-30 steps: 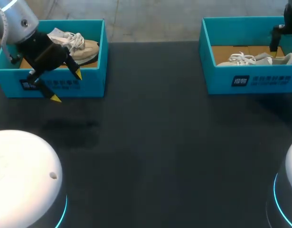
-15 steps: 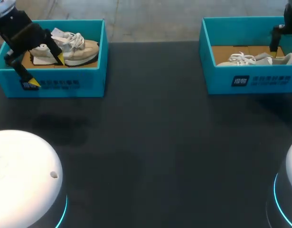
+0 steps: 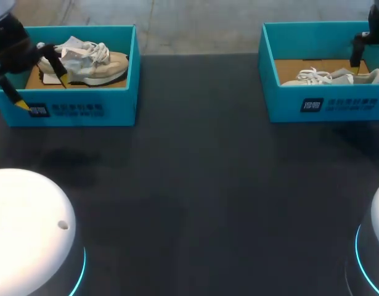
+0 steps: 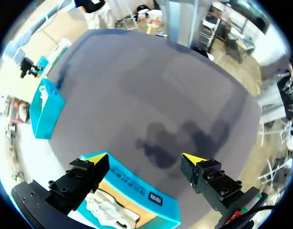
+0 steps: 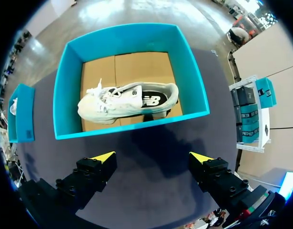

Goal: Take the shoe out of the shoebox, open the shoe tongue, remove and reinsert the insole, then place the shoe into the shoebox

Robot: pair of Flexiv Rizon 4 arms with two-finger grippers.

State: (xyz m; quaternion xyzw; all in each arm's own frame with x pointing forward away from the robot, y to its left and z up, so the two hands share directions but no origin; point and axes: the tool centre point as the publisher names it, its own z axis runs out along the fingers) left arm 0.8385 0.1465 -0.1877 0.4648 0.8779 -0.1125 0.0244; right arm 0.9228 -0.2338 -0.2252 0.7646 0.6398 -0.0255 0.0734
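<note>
Two teal shoeboxes stand at the table's far side. The left box [image 3: 72,110] holds a beige shoe [image 3: 90,60] with white laces. In front of that box hangs my left gripper [image 3: 42,92], open and empty; in the left wrist view the gripper's tips sit over the table just in front of the box [image 4: 141,202], with the laces [image 4: 106,212] showing inside. The right box [image 3: 325,105] holds a pale grey shoe [image 3: 334,78]. My right arm [image 3: 362,46] hovers in front of its near wall. Seen from the right wrist, the open right gripper [image 5: 152,157] stands before the box [image 5: 129,129] and its shoe [image 5: 127,101].
The black tabletop [image 3: 201,185] stretches between and in front of the two boxes. White robot bases sit at the near left [image 3: 29,234] and near right [image 3: 377,246] corners. The left box [image 5: 20,114] also shows off to one side in the right wrist view.
My left gripper has swung back and to the left, still in front of the left box. The right arm and both shoes stayed put.
</note>
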